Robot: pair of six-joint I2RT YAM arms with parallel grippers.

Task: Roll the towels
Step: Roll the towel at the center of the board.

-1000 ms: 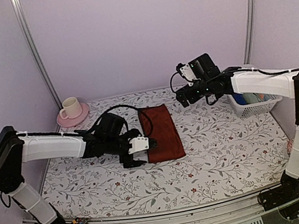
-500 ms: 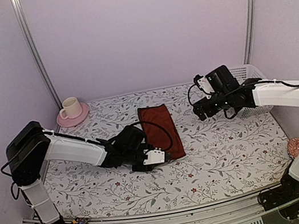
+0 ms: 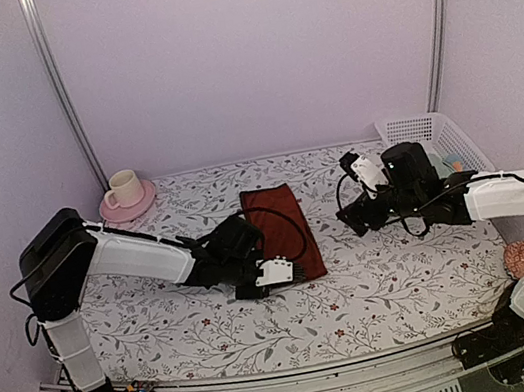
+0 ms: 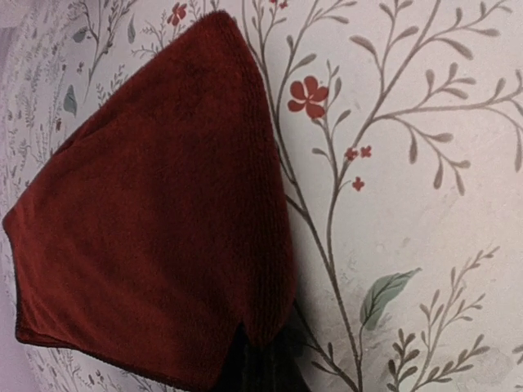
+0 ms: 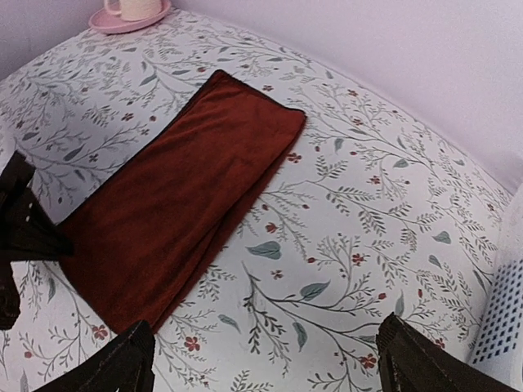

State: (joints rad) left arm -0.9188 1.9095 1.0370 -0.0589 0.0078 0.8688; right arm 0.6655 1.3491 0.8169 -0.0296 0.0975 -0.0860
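At the lower middle of the top view, the left fingers (image 4: pixel 245 371) are clenched on the near end of the maroon towel (image 3: pixel 279 223). In the left wrist view the cloth's edge is seen tucked into the dark tips at the bottom of the frame. The grip itself is judged from that, as the contact is partly hidden.

The maroon towel is laid flat on the floral-covered counter (image 3: pixel 380 287) as a long folded strip, running from the middle of the frame towards the back. No curl or roll is seen anywhere along it, so the rolling is judged to be only at its start. The near end is pinched, and the whole length is left to be wound up.

To the right of the strip and apart from it, the right fingers (image 5: pixel 122 363) are held spread wide above the counter, with nothing between them.

Further back, a white basket (image 3: pixel 430 131) is set at the upper right, and a cup (image 3: pixel 122 188) on a pink saucer (image 3: pixel 129 207) at the upper left. A second towel cannot be made out with certainty, so its rolling is taken as not yet done.

No brand, label or readable writing is found in any view.
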